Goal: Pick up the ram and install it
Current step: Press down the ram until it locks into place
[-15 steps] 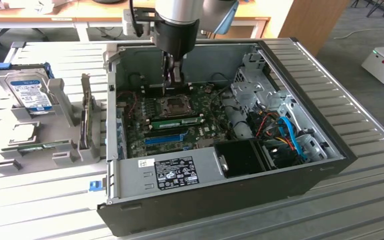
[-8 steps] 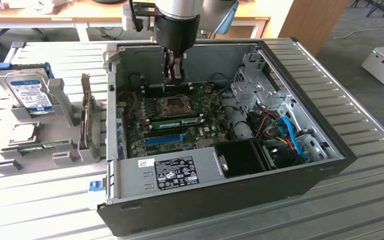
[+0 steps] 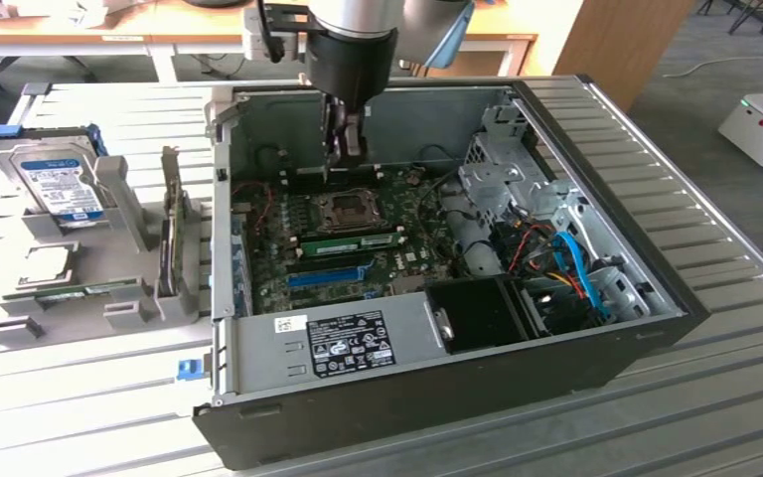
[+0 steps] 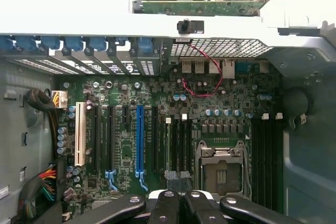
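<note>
Currently the gripper (image 3: 345,152) hangs fingers-down, fingers pressed together on nothing visible, and the ram (image 3: 349,240) sits just below it in frame, in the motherboard (image 3: 395,260) — long axis left-right.

The computer case (image 3: 421,407) is black outside and grey inside. Its circuit board (image 3: 355,248) is green, with a bright blue slot (image 3: 325,275) and a green ram (image 3: 345,241) stick. At the left of the frame, a silver hard drive (image 3: 57,179) has a blue and white label. The desk (image 3: 726,397) is pale grey with stripes. The gripper (image 4: 178,203) is black.
</note>
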Controlling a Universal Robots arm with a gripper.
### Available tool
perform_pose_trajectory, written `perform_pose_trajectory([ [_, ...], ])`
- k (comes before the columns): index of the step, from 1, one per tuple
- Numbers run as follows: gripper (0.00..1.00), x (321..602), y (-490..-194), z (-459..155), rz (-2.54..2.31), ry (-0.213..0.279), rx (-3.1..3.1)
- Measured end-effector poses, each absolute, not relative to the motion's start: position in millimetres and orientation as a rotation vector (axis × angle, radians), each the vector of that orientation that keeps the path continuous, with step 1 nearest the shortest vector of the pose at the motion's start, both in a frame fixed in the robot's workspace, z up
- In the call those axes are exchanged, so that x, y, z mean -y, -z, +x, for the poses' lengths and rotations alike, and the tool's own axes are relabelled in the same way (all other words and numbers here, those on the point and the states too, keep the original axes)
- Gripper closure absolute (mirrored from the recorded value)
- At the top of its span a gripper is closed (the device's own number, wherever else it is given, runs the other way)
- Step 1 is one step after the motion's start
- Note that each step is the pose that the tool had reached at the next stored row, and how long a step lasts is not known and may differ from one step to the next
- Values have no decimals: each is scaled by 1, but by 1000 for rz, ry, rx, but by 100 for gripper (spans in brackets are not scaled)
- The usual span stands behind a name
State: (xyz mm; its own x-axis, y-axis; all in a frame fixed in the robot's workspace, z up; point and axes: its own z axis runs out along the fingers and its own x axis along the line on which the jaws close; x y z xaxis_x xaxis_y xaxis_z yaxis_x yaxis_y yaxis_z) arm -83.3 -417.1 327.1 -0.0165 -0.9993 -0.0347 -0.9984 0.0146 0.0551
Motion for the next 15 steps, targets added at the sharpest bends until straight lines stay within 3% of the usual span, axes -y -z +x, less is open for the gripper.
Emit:
perform_pose_trajectory([
  [15, 89, 417, -327, -60, 2195, 104, 2230],
])
